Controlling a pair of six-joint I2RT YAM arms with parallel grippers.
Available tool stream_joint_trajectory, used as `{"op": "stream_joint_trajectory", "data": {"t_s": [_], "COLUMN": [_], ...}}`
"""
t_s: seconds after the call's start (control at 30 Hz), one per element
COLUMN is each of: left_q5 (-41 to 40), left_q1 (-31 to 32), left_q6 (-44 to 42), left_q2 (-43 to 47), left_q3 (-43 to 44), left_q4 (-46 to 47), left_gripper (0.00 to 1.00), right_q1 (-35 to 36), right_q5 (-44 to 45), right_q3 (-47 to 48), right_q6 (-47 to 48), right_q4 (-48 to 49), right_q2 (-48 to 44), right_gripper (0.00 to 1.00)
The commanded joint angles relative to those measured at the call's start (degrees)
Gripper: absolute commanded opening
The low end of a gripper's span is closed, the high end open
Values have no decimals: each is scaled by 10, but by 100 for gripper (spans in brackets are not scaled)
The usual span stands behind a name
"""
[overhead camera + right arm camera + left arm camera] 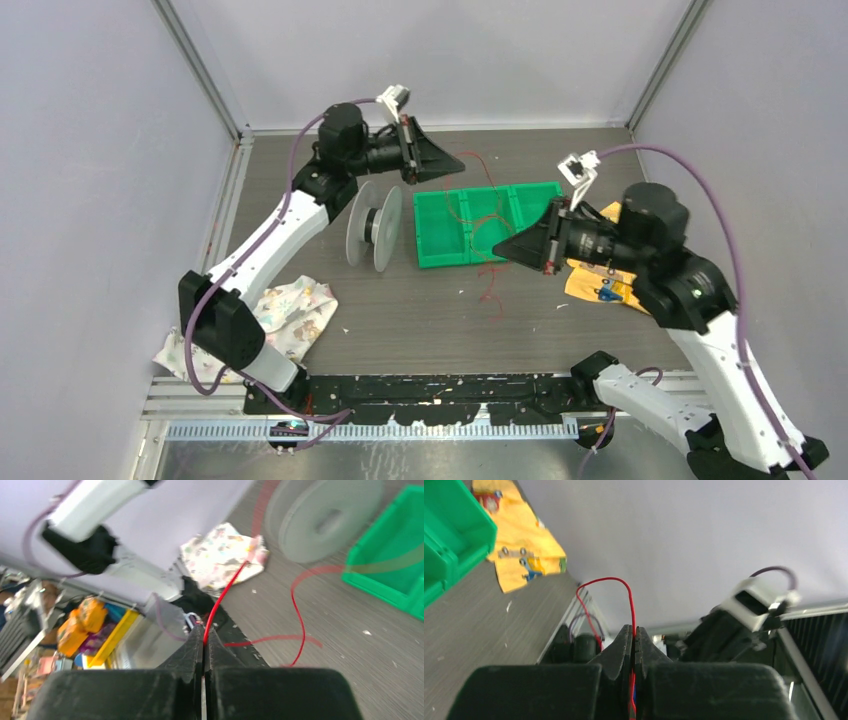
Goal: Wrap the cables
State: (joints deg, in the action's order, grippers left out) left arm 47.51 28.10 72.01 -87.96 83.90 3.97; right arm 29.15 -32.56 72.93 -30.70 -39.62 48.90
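A thin red cable (490, 290) runs in loose loops from the left gripper, across the green bin (445, 262), down onto the table. My left gripper (455, 163) hangs above the bin's far left corner. In the left wrist view it (633, 630) is shut on the red cable (632, 610), which arcs up out of the tips. My right gripper (497, 250) is at the bin's near edge. In the right wrist view it (204, 632) is shut on the red cable (227, 598), which leads away slack. A clear spool (375, 225) stands on edge left of the bin.
A patterned cloth (295, 310) lies at the near left by the left arm's base. A yellow cloth (600, 285) lies under the right arm. The spool (325, 520) and the bin (395, 570) also show in the right wrist view. Grey walls enclose the table.
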Motion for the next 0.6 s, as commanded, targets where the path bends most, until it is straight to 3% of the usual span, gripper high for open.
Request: {"op": "stream_joint_trajectory", "data": {"t_s": [0.0,0.1,0.23,0.37,0.47,0.57], "left_q5": [15,4,-34,-35,-102,-192], "left_q1": [76,94,93,93,92,88], "left_q6": [-128,-150,-220,-286,-347,-421], "left_q2": [-11,-31,-63,-86,-59,-22], "left_q3": [42,26,18,64,94,119], "left_q4": [-114,-130,-168,-257,-328,-393], "left_gripper": [1,0,2,33,58,70], "right_q1": [1,2,2,1,0,-6], "right_q5": [-122,-128,-118,-60,-24,2], "right_q3": [74,67,-10,-101,-141,-160], "right_q6": [-10,-19,-36,-82,-110,-138], "right_q4": [-48,-56,-46,19,47,70], "right_q2": [-23,-24,-17,-22,-4,23], "right_gripper": [1,1,1,1,1,1]}}
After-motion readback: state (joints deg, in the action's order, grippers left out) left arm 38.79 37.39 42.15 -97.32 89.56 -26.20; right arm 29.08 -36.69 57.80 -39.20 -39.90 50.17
